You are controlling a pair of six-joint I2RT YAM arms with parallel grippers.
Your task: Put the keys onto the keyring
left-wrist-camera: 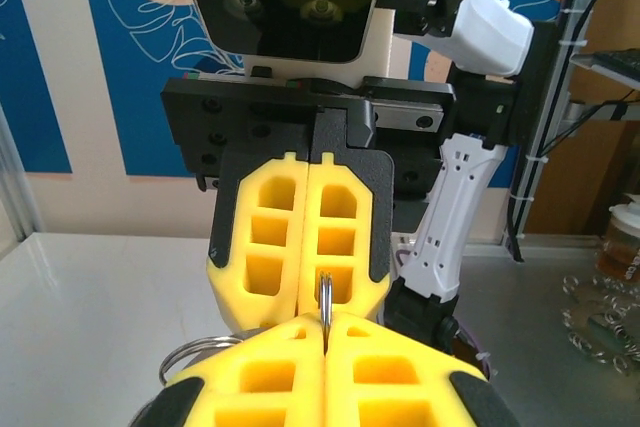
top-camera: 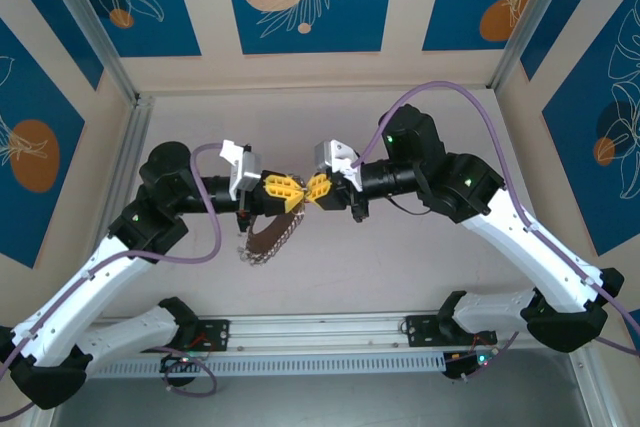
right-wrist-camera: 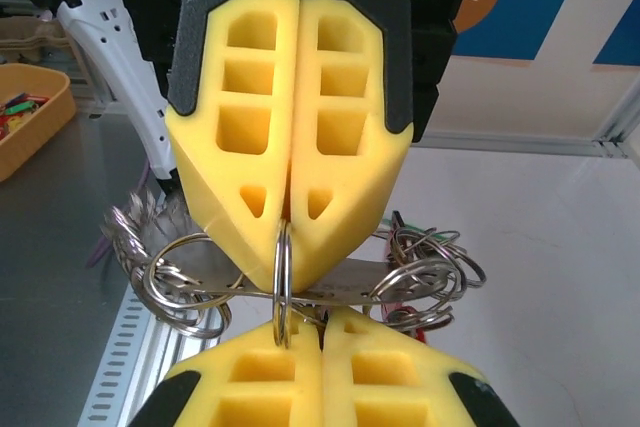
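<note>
My two grippers meet tip to tip above the table's middle, the left gripper [top-camera: 298, 192] against the right gripper [top-camera: 313, 190]. The left gripper [left-wrist-camera: 325, 325] is shut on a small split ring [left-wrist-camera: 325, 295] that stands up out of its seam. The right wrist view has that ring [right-wrist-camera: 283, 287] running from the left gripper's tips [right-wrist-camera: 288, 247] down across the front of my right gripper [right-wrist-camera: 322, 315], which is shut. Below hangs the keyring [right-wrist-camera: 366, 282], a flat metal band fringed with silvery rings and a red tag [right-wrist-camera: 432, 323]; from above the keyring [top-camera: 265, 239] dangles under the left gripper. The keys are hidden.
A yellow tray [right-wrist-camera: 25, 112] with coloured bits sits at the left of the right wrist view. A heap of loose rings [left-wrist-camera: 600, 319] and a jar [left-wrist-camera: 625, 247] lie to the right in the left wrist view. An aluminium rail [top-camera: 320, 332] runs along the near edge.
</note>
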